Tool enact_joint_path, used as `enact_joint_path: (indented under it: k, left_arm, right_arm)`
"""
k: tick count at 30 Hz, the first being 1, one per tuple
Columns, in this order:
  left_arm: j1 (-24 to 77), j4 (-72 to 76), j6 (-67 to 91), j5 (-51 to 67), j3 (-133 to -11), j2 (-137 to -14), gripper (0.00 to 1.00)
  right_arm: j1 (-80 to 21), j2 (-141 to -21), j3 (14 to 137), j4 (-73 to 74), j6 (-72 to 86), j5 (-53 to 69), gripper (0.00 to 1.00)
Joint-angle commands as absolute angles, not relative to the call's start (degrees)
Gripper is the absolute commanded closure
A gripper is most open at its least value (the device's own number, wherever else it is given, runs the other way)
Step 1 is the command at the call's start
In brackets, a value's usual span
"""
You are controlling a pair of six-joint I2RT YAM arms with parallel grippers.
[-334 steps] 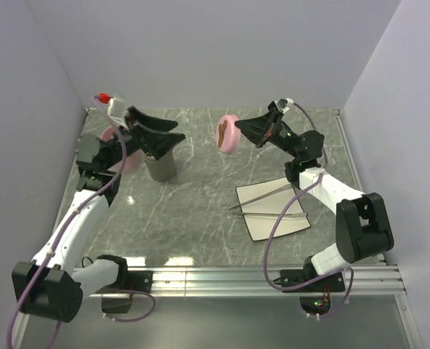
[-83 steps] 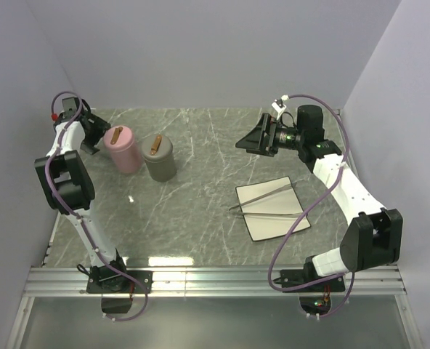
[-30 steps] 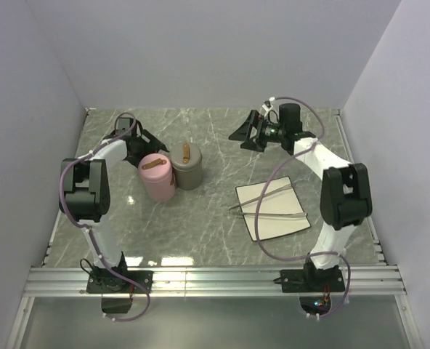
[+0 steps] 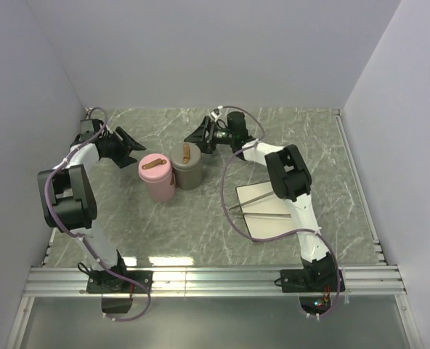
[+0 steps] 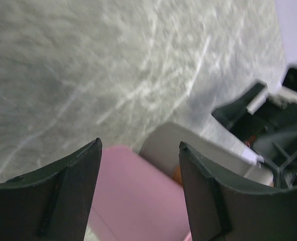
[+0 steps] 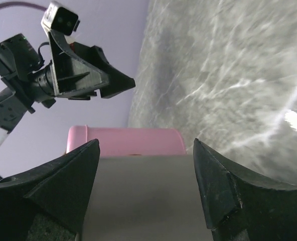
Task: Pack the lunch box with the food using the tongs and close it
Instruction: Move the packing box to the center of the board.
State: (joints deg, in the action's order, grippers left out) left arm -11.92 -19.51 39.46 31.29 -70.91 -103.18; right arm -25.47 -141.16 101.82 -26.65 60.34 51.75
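The lunch box stands mid-table as two lidded tubs side by side, a pink one point(image 4: 157, 178) point(image 5: 138, 201) point(image 6: 126, 140) and a grey one point(image 4: 188, 167) point(image 5: 188, 150) point(image 6: 138, 201), each with a brown strap on its lid. My left gripper point(image 4: 134, 153) point(image 5: 139, 145) is open just left of the pink tub, apart from it. The right gripper point(image 4: 195, 139) point(image 6: 146, 143) is open just behind the grey tub, holding nothing. The silver tongs point(image 4: 266, 203) lie on a white plate point(image 4: 287, 227). No food shows.
The marble table is closed in by lilac walls on the left, back and right. A metal rail point(image 4: 215, 280) runs along the near edge. The two grippers face each other across the tubs; the left gripper point(image 6: 96, 83) shows in the right wrist view.
The right gripper has swung left from the back middle to just behind the grey tub. The left gripper has drawn back to the left of the pink tub. The left jaws have narrowed a little; the right jaws have opened wide.
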Motion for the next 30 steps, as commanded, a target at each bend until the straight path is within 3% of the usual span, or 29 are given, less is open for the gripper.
enact_joint_path:
  k: [1, 11, 30]
  left_arm:
    - [-12.5, -18.6, 33.4, 38.6, -69.1, -99.0, 0.32]
    - [-12.7, -23.2, 28.5, 38.5, -67.9, -100.2, 0.35]
    - [-6.1, -25.9, 26.1, 40.2, -60.6, -98.0, 0.37]
  right_arm:
    - [-26.9, -143.1, 105.1, -35.5, 64.7, 54.1, 0.18]
    - [-28.7, -143.8, 98.7, -46.2, 73.8, 57.1, 0.2]
    - [-29.5, -132.6, 81.0, -55.4, 78.9, 58.8, 0.24]
